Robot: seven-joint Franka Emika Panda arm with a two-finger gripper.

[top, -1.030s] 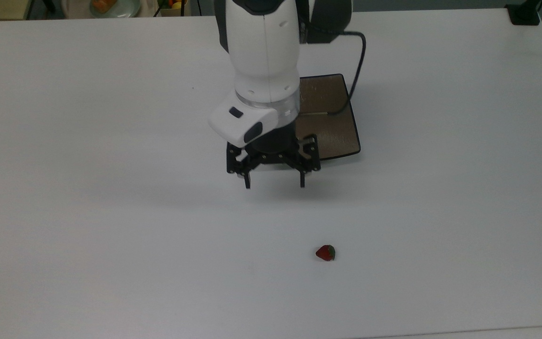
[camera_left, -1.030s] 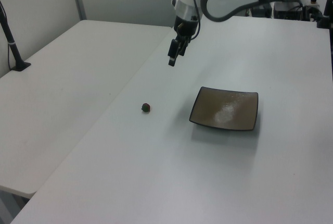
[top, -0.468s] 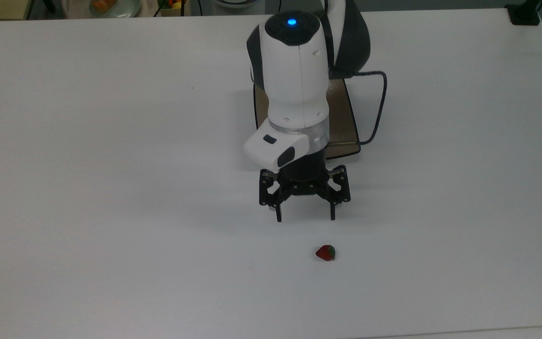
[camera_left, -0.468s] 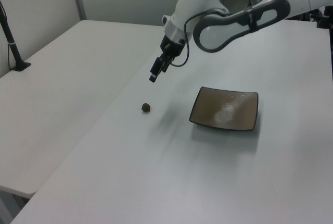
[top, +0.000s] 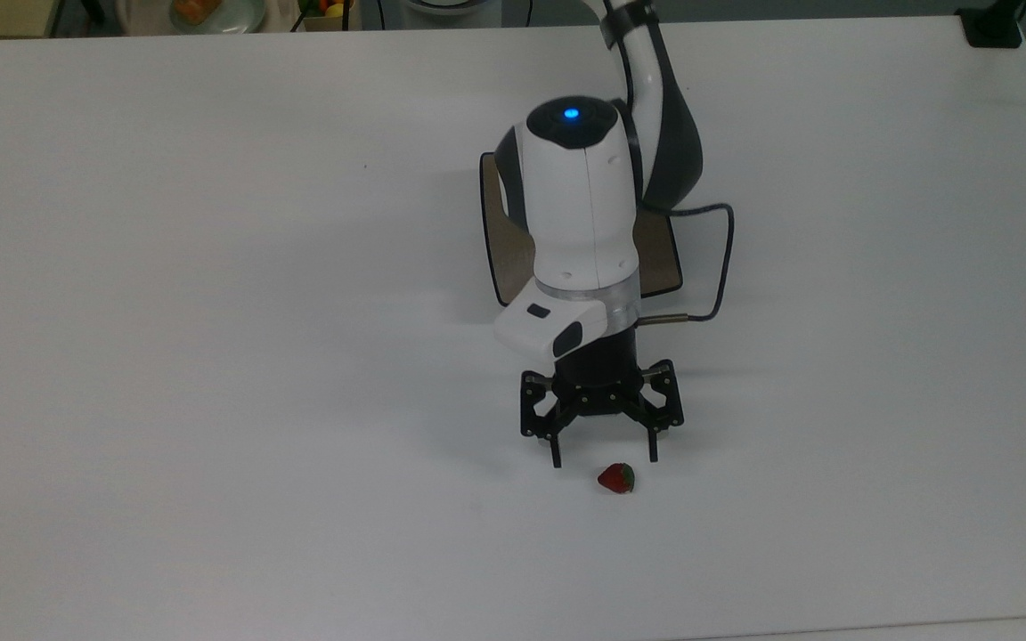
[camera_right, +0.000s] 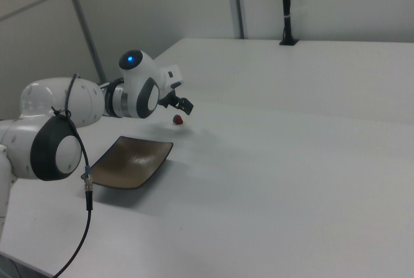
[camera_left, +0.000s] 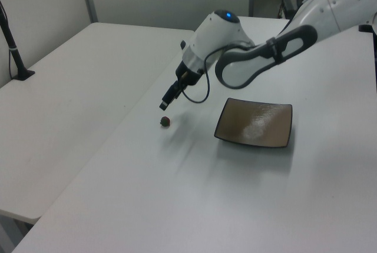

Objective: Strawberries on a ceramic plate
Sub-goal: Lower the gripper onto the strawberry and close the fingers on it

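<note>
Nothing is on the plate (top: 655, 258) yet. One strawberry (top: 617, 478) lies on the bench (top: 210, 356), lower centre of the top view, just below the released, empty hand (top: 603, 461); grasp and transfer remain.

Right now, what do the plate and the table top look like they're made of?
The plate looks like glazed ceramic: tan-brown with a thin dark rim and a bright glare patch across its middle, though glossy plastic can't be ruled out. The table looks like white laminate or painted board with a matte finish: it shows soft shadows and no sharp reflections.
</note>
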